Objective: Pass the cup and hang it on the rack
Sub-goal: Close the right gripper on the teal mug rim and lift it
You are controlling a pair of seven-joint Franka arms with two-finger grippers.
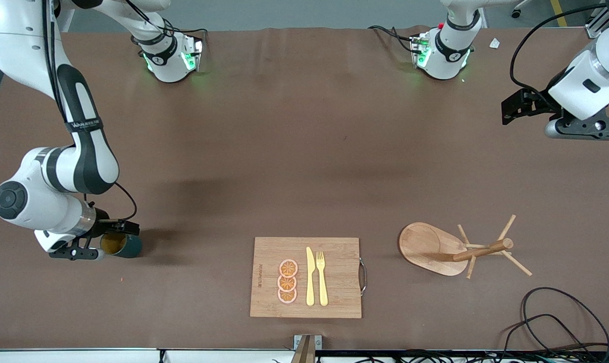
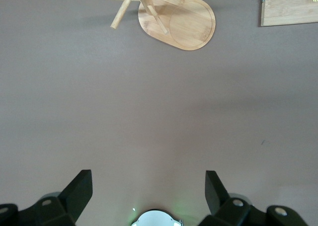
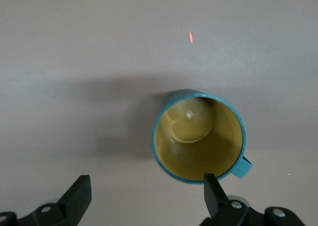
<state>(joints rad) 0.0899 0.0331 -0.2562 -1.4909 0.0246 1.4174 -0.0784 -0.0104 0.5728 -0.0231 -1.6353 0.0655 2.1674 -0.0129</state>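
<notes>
Teal cup (image 3: 198,136), right gripper (image 3: 147,193) open above

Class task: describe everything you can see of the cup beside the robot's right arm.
The cup is a small teal mug, mustard-yellow inside, with one small handle on its side. It looks empty and stands upright on the brown table toward the right arm's end. The open right pincer is still above it; in the right wrist view one finger overlaps the rim, contact unclear.
</notes>
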